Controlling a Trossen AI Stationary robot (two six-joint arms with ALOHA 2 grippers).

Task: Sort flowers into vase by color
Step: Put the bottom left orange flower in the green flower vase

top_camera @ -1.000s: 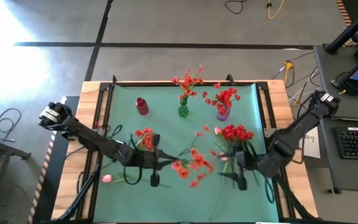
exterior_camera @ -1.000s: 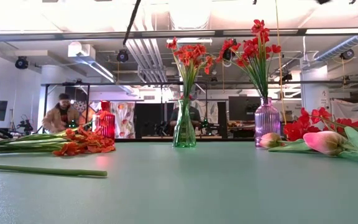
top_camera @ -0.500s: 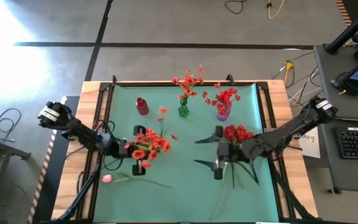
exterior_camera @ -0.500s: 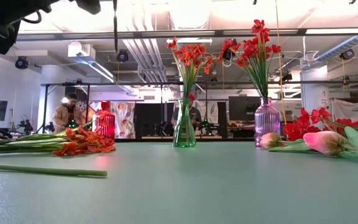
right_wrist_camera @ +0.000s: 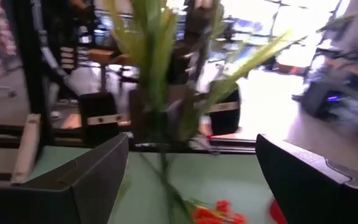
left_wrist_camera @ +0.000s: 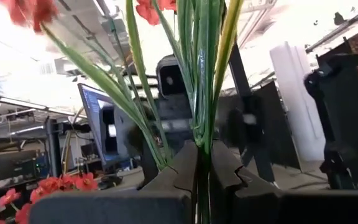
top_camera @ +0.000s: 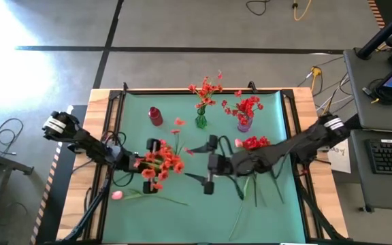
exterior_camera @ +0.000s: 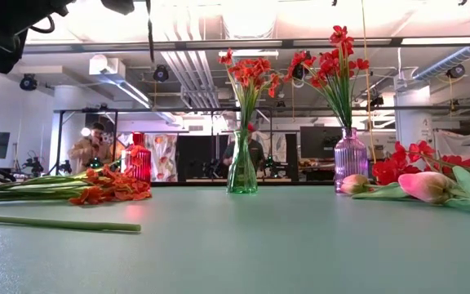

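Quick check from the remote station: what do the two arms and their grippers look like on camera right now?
Both arms are dark, jointed and slim, each with a pale grey-white joint housing near its base. The left gripper has two black, stepped fingers. The right gripper has broad, flat, dark fingers with angled edges. In the high view the right gripper shows as a dark body with two spread prongs. Thin black cables run beside the left arm.

Orange-red flowers (top_camera: pixel 160 162) held upright above the mat; deep red flowers (top_camera: pixel 254 143) lie flat
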